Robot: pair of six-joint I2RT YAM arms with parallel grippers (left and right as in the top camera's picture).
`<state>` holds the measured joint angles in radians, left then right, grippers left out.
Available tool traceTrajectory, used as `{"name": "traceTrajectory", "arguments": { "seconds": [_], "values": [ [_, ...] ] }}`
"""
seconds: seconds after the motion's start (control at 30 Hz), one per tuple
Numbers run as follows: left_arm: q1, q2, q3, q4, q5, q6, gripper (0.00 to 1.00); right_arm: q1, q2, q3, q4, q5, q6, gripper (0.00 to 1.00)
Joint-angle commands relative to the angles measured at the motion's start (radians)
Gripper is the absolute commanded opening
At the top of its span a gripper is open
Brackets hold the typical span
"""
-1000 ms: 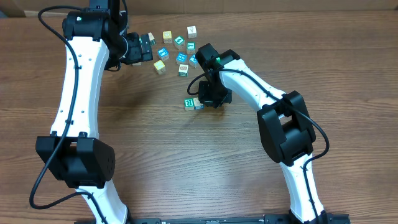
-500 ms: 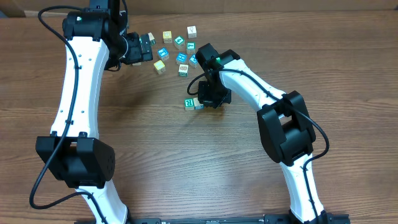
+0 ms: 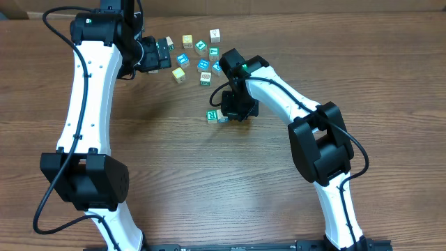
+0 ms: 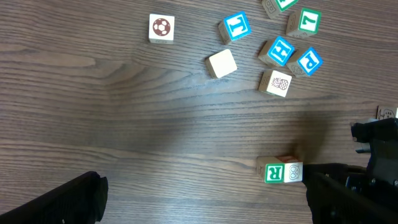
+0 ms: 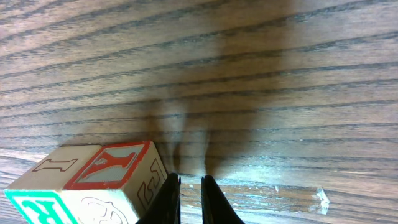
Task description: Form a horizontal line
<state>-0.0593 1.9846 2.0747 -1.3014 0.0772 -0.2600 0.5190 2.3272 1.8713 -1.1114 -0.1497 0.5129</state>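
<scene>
Nearest me, the two arm bases sit at the front of the table (image 3: pixel 174 188), with a wide run of bare brown wood grain ahead of them. Further in, around mid-table, two blocks sit touching side by side: a green R block (image 4: pixel 274 173) and a second block (image 4: pixel 293 172), which shows a red Y in the right wrist view. My right gripper (image 5: pixel 191 199) is down at the wood just beside that second block. Its jaws are pinched to a thin slit with nothing in it, and one finger is close against the block's side. A soft shadow darkens the grain there. Beyond, the loose blocks (image 3: pixel 204 65) lie scattered in no row toward the far edge. My left gripper (image 3: pixel 159 53) hangs above the table just left of them, jaws spread wide and empty. Past the far left corner there is a pale tan strip, and I can't tell what it is.
</scene>
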Motion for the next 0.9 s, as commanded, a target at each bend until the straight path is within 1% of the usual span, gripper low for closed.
{"name": "traceTrajectory", "arguments": {
  "seconds": [0.0,0.87],
  "values": [
    [-0.006,0.005,0.006,0.000,-0.006,-0.010,1.00,0.005,-0.036,-0.005,0.003,-0.002,0.008,0.08],
    [-0.006,0.005,0.006,0.000,-0.007,-0.010,1.00,0.005,-0.036,-0.005,-0.001,-0.002,0.038,0.08]
  ]
}}
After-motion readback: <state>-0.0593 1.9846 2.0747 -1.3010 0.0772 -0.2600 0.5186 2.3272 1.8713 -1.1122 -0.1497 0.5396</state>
